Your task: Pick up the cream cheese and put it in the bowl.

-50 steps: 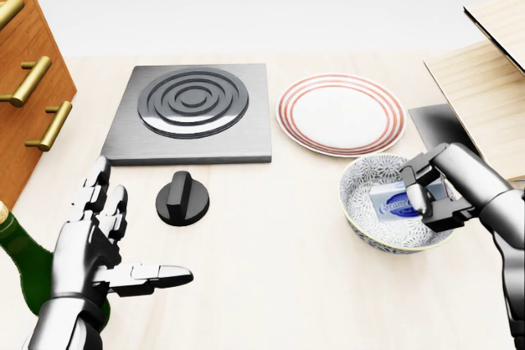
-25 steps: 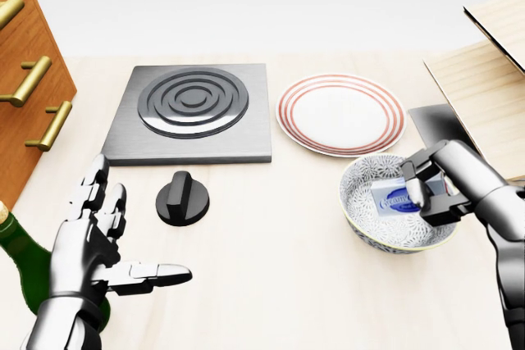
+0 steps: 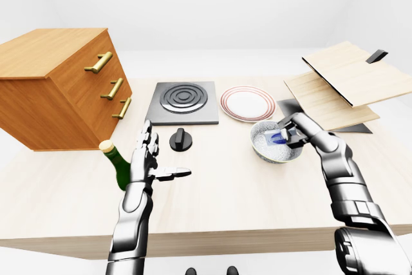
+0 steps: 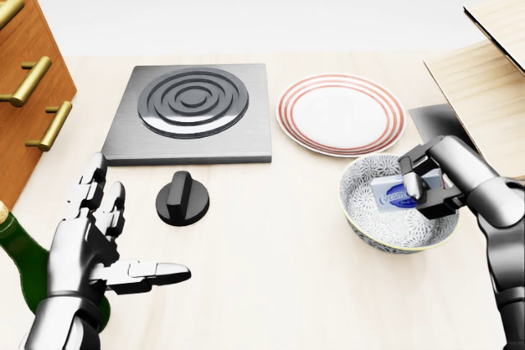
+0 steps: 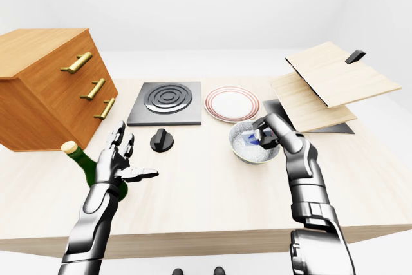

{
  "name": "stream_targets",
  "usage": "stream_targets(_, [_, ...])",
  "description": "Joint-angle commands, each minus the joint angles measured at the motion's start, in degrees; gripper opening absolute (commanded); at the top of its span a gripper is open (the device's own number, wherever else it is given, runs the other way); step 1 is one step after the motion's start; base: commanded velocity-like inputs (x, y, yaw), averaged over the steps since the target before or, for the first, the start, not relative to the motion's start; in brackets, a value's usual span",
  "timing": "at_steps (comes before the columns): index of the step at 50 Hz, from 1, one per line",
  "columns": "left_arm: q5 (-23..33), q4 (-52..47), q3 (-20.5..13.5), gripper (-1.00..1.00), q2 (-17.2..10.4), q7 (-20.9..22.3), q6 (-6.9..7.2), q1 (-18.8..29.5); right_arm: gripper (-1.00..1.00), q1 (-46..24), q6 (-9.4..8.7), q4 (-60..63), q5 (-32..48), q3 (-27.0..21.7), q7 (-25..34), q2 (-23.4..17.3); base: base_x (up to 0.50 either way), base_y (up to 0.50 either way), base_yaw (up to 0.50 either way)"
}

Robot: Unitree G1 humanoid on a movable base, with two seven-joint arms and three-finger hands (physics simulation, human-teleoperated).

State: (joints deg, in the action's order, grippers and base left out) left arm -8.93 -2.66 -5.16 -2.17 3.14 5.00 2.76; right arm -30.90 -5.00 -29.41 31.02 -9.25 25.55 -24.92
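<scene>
The patterned bowl [image 4: 354, 212] stands at the right of the head view, below the striped plate. Inside it the cream cheese [image 4: 390, 195], a small white box with a blue label, lies tilted over the bowl's right half. My right hand [image 4: 422, 197] reaches in over the right rim, its fingers [image 4: 413, 185] curled round the box's right end, which they hide. At the lower left my left hand [image 4: 115, 252] hovers open above the table with the fingers spread, holding nothing.
A grey burner plate [image 4: 193, 112] and a black knob [image 4: 182, 199] sit left of the bowl. The red-rimmed plate [image 4: 340, 114] lies above it. A green bottle [image 4: 18, 253] stands by my left hand, under the wooden drawer cabinet [image 3: 58, 88]. Wooden boards [image 3: 341, 85] lie at the right.
My right hand has shifted slightly up and back over the bowl, and the cream cheese has tilted with it. The left hand has barely moved.
</scene>
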Motion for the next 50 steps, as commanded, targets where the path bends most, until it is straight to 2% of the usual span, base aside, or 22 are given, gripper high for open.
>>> stream_targets(1, [-0.19,-0.30,-0.06,1.00,-0.03,-0.04,0.00,0.00,-1.00,-1.67,0.00,-2.09,4.59,0.29,-0.72,-0.41,0.00,0.00,0.00])
stream_targets(17, [-0.36,0.32,-0.30,1.00,-0.13,-0.14,0.00,0.42,-1.00,0.61,0.00,2.96,6.34,-0.21,2.39,-0.51,0.00,0.00,0.00])
stream_targets(50, [-1.00,-0.18,-0.57,1.00,-0.33,-0.26,0.00,0.74,-0.99,-2.17,0.00,-3.51,8.09,0.78,0.66,-0.14,0.00,0.00,0.00])
